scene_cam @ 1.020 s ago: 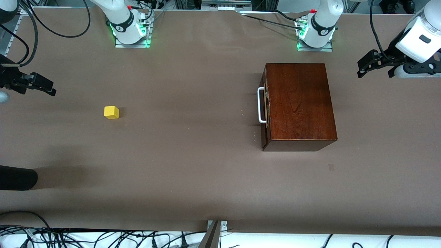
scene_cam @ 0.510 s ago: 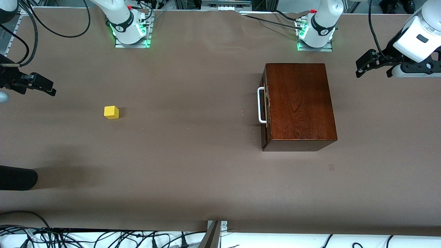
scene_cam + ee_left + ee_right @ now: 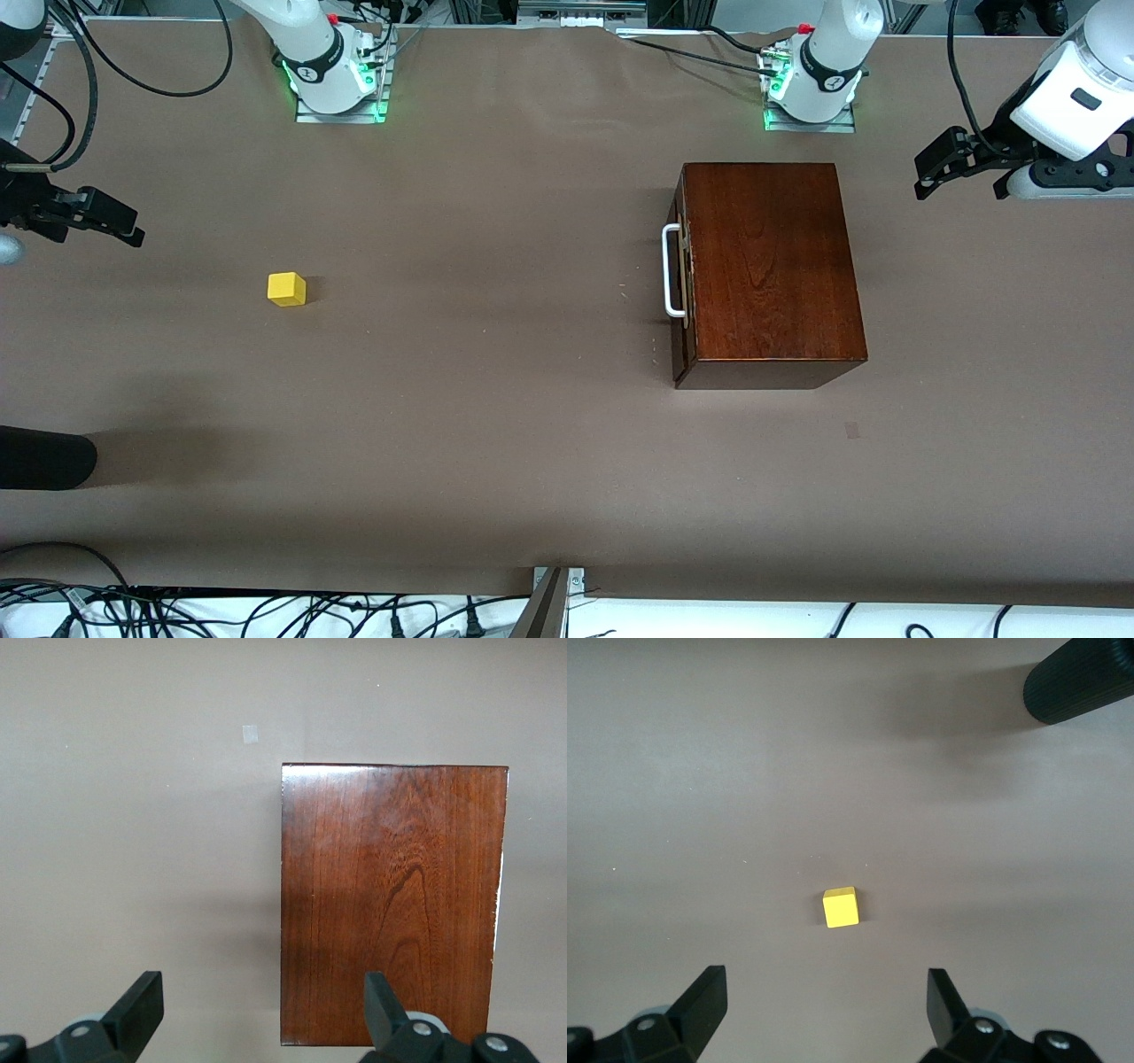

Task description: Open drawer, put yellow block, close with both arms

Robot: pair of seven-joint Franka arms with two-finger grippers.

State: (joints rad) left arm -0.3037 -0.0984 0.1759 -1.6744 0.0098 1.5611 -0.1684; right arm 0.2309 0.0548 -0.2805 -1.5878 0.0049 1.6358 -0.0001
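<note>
**Both claws spread and empty, drawer not yet opened**

The left claw (image 3: 930, 173) hung spread wide and held nothing, up over the bare surface at the left arm's end, beside the mahogany box (image 3: 769, 266). The right claw (image 3: 115, 221) was likewise fully spread and empty, over the surface at the right arm's end, with the yellow block (image 3: 287, 289) lying a little nearer the front camera and well apart from it.

The drawer (image 3: 680, 275) sat shut in the box, its white handle (image 3: 671, 270) facing the right arm's end. By my reckoning nothing of the task was done; the opening step was only being approached. The next move called for one claw to come down and close across the handle bar, squarely, then pull straight out.

The surface (image 3: 496, 425) was brown, matte and mostly bare. Cables (image 3: 266, 611) trailed along its near edge, and a dark cylindrical object (image 3: 44, 456) intruded at the right arm's end.
</note>
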